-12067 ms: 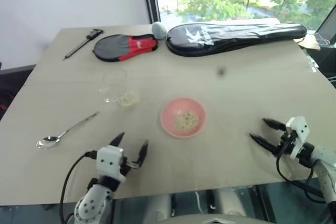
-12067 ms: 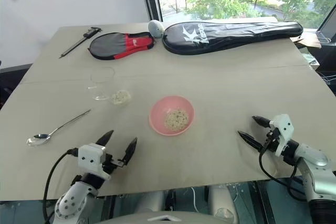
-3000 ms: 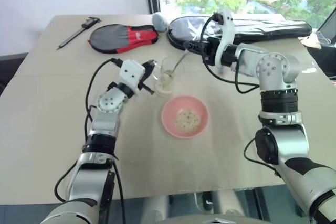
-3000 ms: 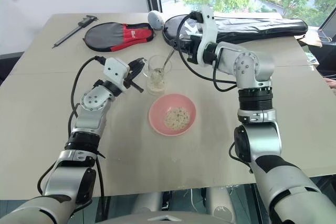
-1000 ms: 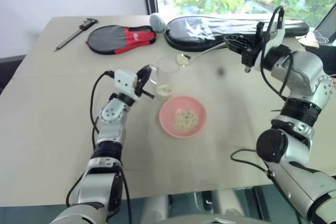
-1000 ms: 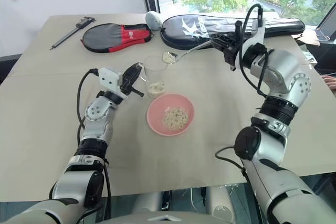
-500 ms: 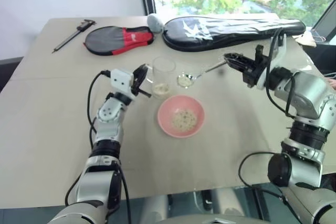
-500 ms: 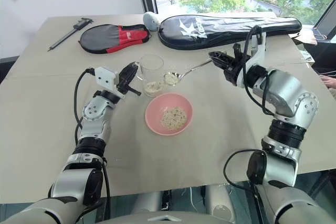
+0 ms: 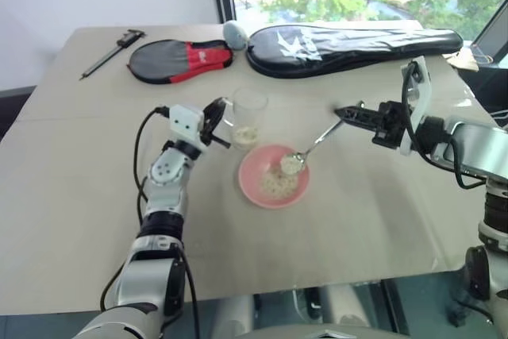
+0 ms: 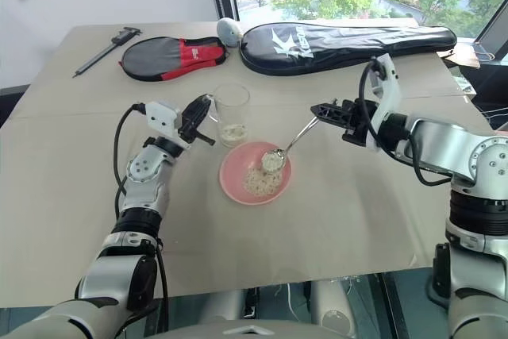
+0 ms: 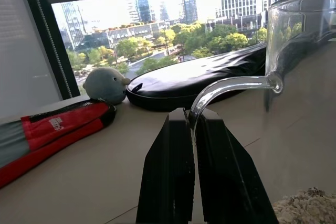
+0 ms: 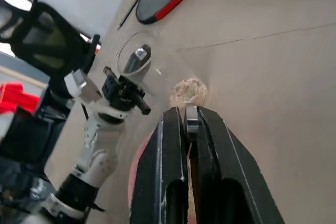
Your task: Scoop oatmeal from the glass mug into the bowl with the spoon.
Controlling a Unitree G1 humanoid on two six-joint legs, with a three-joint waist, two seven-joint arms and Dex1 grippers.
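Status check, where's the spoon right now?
Left gripper shut on glass mug handle. Right gripper shut on spoon, loaded, over bowl. Nothing blocking.

Beige table [image 9: 95,196], pink bowl [image 9: 255,189], glass mug [image 9: 248,115], two racket covers [image 9: 349,39], caliper [image 9: 111,51]

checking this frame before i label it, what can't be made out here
- Left wrist view: the glass mug is cut off by the frame edge, so its rim and fill level are hidden; the left hand is shut on its handle.
- Right wrist view: the right hand covers the spoon handle and most of the bowl.
- Head views: the spoon over the bowl carries oatmeal, but whether it touches the heap is too small to tell.
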